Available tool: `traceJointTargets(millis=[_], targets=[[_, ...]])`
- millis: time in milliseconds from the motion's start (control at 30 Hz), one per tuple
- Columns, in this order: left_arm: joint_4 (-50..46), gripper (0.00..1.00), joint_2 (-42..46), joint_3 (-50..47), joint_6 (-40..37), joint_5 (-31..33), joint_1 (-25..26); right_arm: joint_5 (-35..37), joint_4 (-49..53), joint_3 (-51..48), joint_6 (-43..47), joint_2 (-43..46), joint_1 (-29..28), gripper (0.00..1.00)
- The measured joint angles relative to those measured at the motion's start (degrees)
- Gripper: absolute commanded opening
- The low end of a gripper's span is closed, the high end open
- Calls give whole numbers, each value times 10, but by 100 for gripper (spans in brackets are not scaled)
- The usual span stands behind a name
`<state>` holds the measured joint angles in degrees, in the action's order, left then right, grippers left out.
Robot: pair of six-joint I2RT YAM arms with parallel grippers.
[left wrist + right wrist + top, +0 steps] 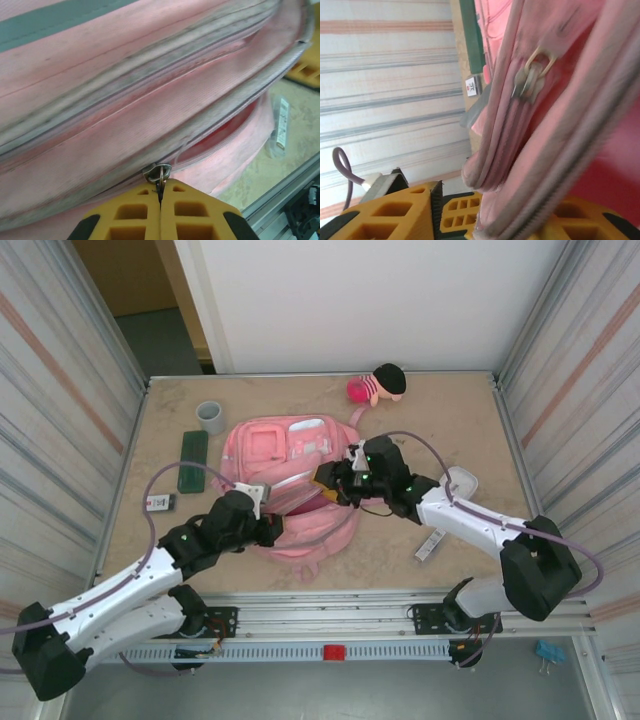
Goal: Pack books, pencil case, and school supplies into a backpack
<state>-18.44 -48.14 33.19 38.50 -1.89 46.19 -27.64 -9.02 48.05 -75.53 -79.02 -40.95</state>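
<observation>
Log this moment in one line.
left gripper: shut on zipper pull | right gripper: straddling backpack edge, grip unclear | pencil case: on table

Both arms stretch forward and angle in toward each other, wrists low. The left gripper (262,494) is clamped tight, its yellow fingers (125,215) flush together on a zipper pull (157,173). The right gripper (335,480) has its jaws slightly parted.

We count one backpack (300,445), one pencil case (193,460), one cup (210,417) and one doll (378,386). We make the small pale supplies three: one box (462,480), one strip (430,545), one card (158,502). There are two arms, the left arm (130,585) and the right arm (470,522). Each wrist view gives us one zip pull (157,173).
</observation>
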Motion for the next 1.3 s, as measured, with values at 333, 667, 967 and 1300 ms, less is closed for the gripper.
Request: traceJointTargets(millis=[333,667,967,1300], targets=[[32,0,-4,1,-12,-11,-1,85,-49,-17,-37,-19,-59,6],[-44,0,43,1,-27,-4,-68,-18,91,33,73,24,43,0],[-26,0,50,-5,-94,-44,-187,-191,241,144,206,23,135,0],[96,0,-44,-16,-174,-107,-252,-277,308,207,285,-20,164,0]])
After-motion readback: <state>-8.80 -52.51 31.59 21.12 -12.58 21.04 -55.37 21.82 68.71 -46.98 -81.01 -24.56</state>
